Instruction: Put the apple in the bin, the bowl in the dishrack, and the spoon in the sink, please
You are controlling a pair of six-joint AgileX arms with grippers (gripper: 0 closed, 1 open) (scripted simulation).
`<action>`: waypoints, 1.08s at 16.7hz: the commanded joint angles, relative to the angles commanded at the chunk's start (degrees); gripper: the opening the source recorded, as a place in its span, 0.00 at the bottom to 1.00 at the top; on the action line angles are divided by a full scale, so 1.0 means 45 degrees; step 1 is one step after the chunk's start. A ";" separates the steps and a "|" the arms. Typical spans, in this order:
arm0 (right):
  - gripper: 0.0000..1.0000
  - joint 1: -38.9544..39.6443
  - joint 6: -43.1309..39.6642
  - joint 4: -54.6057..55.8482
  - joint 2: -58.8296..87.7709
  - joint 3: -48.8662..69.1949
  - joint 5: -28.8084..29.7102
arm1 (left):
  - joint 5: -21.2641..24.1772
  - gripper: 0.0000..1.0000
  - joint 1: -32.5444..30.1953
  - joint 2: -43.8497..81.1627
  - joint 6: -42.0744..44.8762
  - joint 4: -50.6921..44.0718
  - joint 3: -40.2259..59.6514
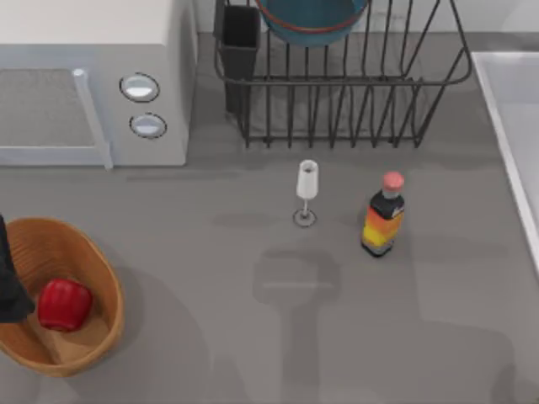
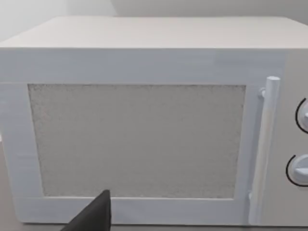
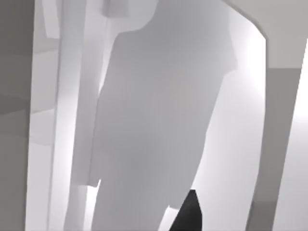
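Even, soft light is cast from above; faint blurred shadows are thrown on the worktop (image 1: 253, 353), a darker one beside the bin (image 1: 101, 278).

Apple (image 1: 64, 304) in bin (image 1: 93, 349), table's near left. Microwave (image 1: 93, 84) behind bin. Bowl (image 1: 312, 18) in dishrack (image 1: 337, 84), right of microwave. Glass (image 1: 306, 192) left of bottle (image 1: 384, 215), both before dishrack. Sink (image 1: 512, 109) far right.

The bowl (image 1: 313, 18) in the dishrack (image 1: 354, 93) is cut off by the top edge. The sink (image 1: 514, 126) runs past the right edge. The left gripper's (image 1: 10, 286) fingers are partly in frame.
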 joint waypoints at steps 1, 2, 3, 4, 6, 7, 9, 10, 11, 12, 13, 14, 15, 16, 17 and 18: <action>0.00 0.0003 0.0001 0.0187 -0.0094 -0.0265 0.0000 | 0.0000 1.00 0.0000 0.0000 0.0000 0.0000 0.0000; 0.00 0.0008 -0.0003 0.0444 -0.0195 -0.0650 -0.0001 | 0.0000 1.00 0.0000 0.0000 0.0000 0.0000 0.0000; 0.00 0.0017 -0.0005 0.0738 -0.0315 -0.1095 -0.0002 | 0.0000 1.00 0.0000 0.0000 0.0000 0.0000 0.0000; 0.00 0.0027 -0.0002 0.1038 -0.0474 -0.1541 -0.0003 | 0.0000 1.00 0.0000 0.0000 0.0000 0.0000 0.0000; 0.00 0.0044 0.0010 0.1644 -0.0849 -0.2453 -0.0004 | 0.0000 1.00 0.0000 0.0000 0.0000 0.0000 0.0000; 0.00 0.0053 0.0012 0.1974 -0.1014 -0.2942 -0.0004 | 0.0000 1.00 0.0000 0.0000 0.0000 0.0000 0.0000; 0.00 0.0065 0.0002 0.2679 -0.1291 -0.3970 -0.0007 | 0.0000 1.00 0.0000 0.0000 0.0000 0.0000 0.0000; 0.00 0.0071 -0.0003 0.3025 -0.1425 -0.4474 -0.0008 | 0.0000 1.00 0.0000 0.0000 0.0000 0.0000 0.0000; 0.00 0.0078 -0.0002 0.3337 -0.1578 -0.4936 -0.0009 | 0.0000 1.00 0.0000 0.0000 0.0000 0.0000 0.0000; 0.00 0.0086 0.0002 0.3605 -0.1732 -0.5366 -0.0009 | 0.0000 1.00 0.0000 0.0000 0.0000 0.0000 0.0000; 0.00 0.0092 0.0004 0.3826 -0.1849 -0.5691 -0.0009 | 0.0000 1.00 0.0000 0.0000 0.0000 0.0000 0.0000; 0.00 0.0095 0.0002 0.3982 -0.1911 -0.5901 -0.0010 | 0.0000 1.00 0.0000 0.0000 0.0000 0.0000 0.0000; 0.00 0.0095 -0.0001 0.4052 -0.1925 -0.5991 -0.0010 | 0.0000 1.00 0.0000 0.0000 0.0000 0.0000 0.0000; 0.00 0.0095 -0.0001 0.4052 -0.1925 -0.5991 -0.0010 | 0.0000 1.00 0.0000 0.0000 0.0000 0.0000 0.0000; 0.00 0.0095 -0.0001 0.4052 -0.1925 -0.5991 -0.0010 | 0.0000 1.00 0.0000 0.0000 0.0000 0.0000 0.0000; 0.00 0.0095 -0.0001 0.4052 -0.1925 -0.5991 -0.0010 | 0.0000 1.00 0.0000 0.0000 0.0000 0.0000 0.0000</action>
